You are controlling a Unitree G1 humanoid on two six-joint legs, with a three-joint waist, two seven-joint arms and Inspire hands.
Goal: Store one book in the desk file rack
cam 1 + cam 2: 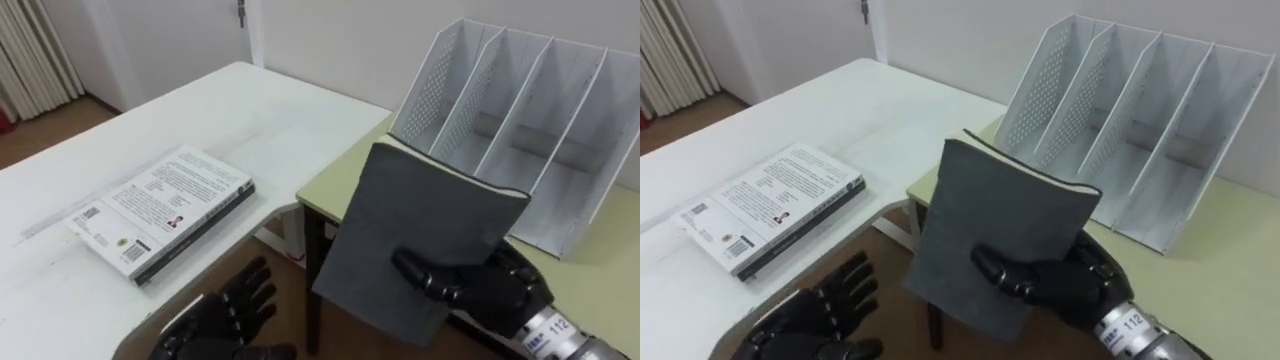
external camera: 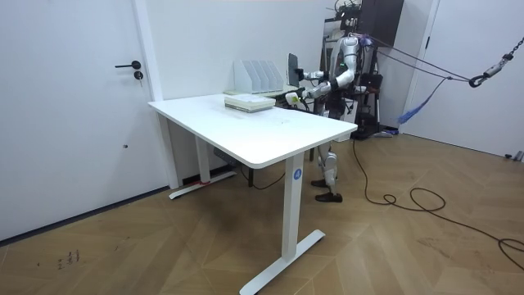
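My right hand point(image 1: 487, 287) is shut on the right edge of a grey-covered book point(image 1: 415, 235), holding it upright and tilted in front of the rack. The white perforated file rack point(image 1: 530, 120) stands on the pale green desk point(image 1: 335, 180) at the upper right, with several empty slots facing me. My left hand point(image 1: 228, 312) hangs open low at the left, below the table's edge and holding nothing. In the room view I stand at the far side of the white table point(image 2: 262, 131), with the grey book point(image 2: 292, 65) raised beside the rack point(image 2: 258, 75).
A white book point(image 1: 165, 210) with printed text lies flat on the white table point(image 1: 230, 110) at the left. Wooden floor shows in front of where that table meets the green desk. A wall stands right behind the rack.
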